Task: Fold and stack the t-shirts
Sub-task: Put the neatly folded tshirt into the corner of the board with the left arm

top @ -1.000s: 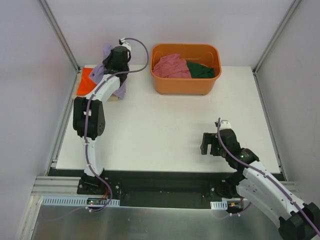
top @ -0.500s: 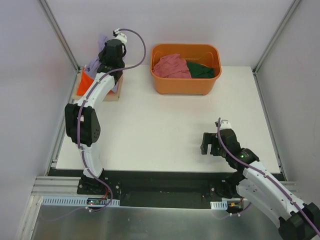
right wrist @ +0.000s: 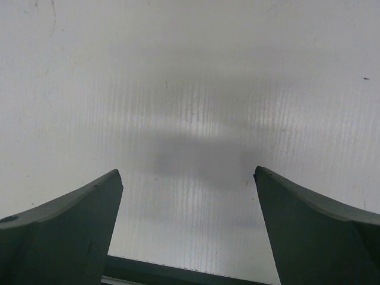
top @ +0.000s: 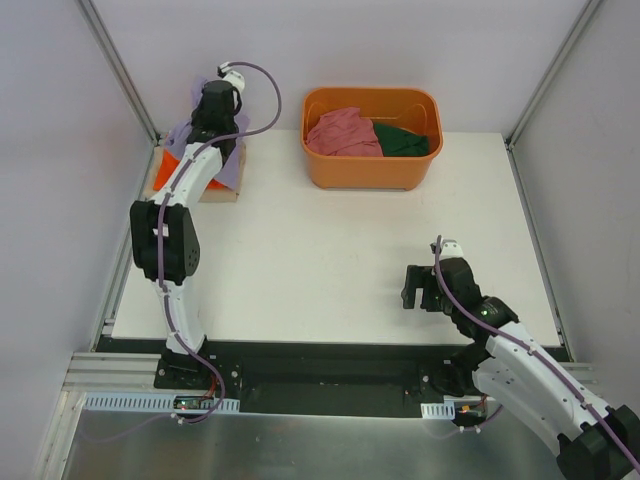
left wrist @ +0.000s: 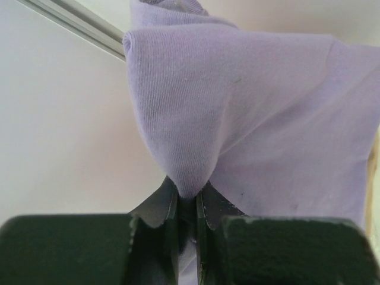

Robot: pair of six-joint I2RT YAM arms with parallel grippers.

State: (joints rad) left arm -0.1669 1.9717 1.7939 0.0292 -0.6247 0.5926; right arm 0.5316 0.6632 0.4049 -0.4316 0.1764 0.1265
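Moved: since one second ago the left arm has stretched further toward 11 o'clock and carried the soft light purple cloth t-shirt (left wrist: 255, 113) with it; the right arm has stayed where it was.
Left gripper (left wrist: 187, 205): fingers nearly together, pinching a fold of the purple cloth.
Right gripper (right wrist: 187, 178): fingers wide apart, holding nothing, above the white table (top: 320, 250) at 5 o'clock.
Purple t-shirt place: at 11 o'clock, hanging bunched from the left gripper over the folded bright orange cloth t-shirt (top: 163, 173), which lies on a tan flat board (top: 222, 195).
Step in hand: stacking, I judge; the purple shirt is brought onto the orange one.
Next move: it calls for lowering the cloth so that it settles flat and square on the orange shirt, then opening the fingers; the bunched part probably needs smoothing.
Count: four t-shirts. One purple, one orange, and one dusty pink (top: 340, 130) and one dark green (top: 405, 141), both unfolded in the single orange plastic tub (top: 368, 178) at 12 o'clock.
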